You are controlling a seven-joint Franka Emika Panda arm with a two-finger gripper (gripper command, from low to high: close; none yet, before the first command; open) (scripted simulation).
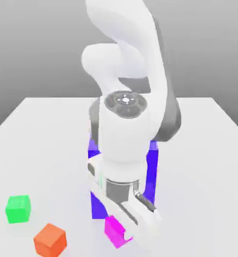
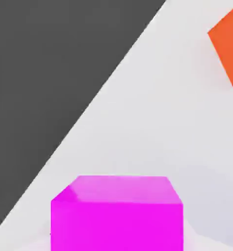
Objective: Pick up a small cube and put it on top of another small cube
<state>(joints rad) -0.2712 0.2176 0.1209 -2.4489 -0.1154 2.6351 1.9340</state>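
Note:
The small magenta-pink cube (image 1: 113, 230) is held in my gripper above the white table near its front edge, just in front of the big blue-violet block (image 1: 152, 168). My gripper (image 1: 125, 230) reaches down right at the cube, on the side toward the exterior view's right. In the hand view the magenta cube (image 2: 117, 215) looms close, with its top face and one side showing. The white arm hides most of the blue-violet block.
An orange cube (image 1: 50, 240) (image 2: 228, 46) lies to the exterior view's left of the magenta cube, and a green cube (image 1: 18, 209) sits farther left. The table edge (image 2: 89, 110) runs close by the magenta cube, with dark floor beyond it.

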